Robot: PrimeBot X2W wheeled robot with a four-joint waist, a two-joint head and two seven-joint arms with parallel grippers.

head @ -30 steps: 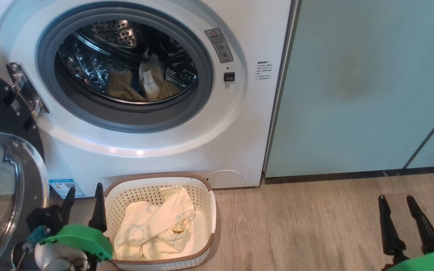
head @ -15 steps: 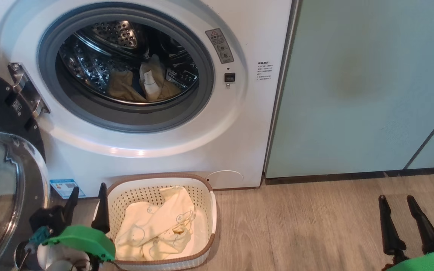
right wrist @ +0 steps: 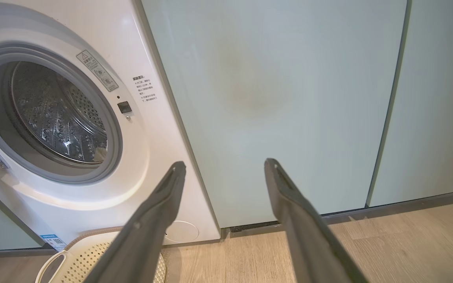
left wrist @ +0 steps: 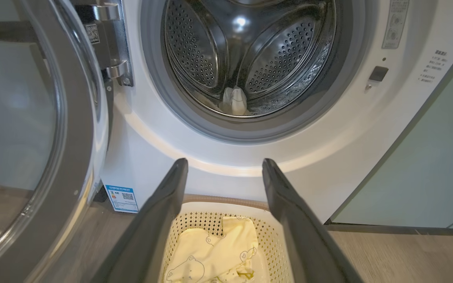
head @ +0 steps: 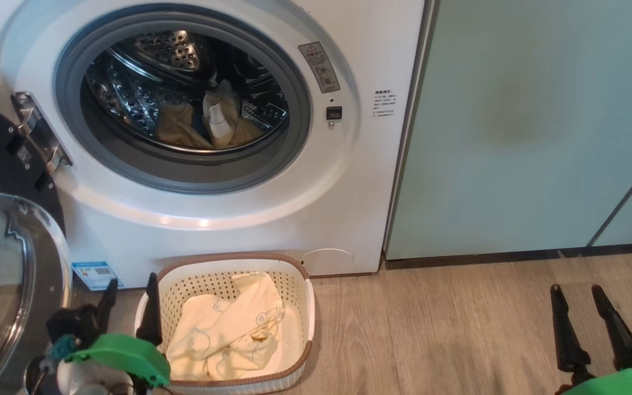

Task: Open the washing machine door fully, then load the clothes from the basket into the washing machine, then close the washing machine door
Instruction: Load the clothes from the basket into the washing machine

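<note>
Head view: left claw point(head: 132, 281) and right claw point(head: 575, 289) agape; soft clothes point(head: 228, 329) in perforated basket point(head: 206, 281).

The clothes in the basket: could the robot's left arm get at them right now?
Probably yes: the left end effector hangs open by the basket's left rim, the clothes lie uncovered, and nothing stands between.

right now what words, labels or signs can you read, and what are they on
No words are legible; all are too small.
Grey warning sticker with red triangle sign, washing machine front beside the opening: unreadable.
Black printed block, further right on that front: unreadable.
Blue label with square code, front's lower corner: unreadable.
Small code sticker, washing machine door by the hinge: unreadable.
</note>
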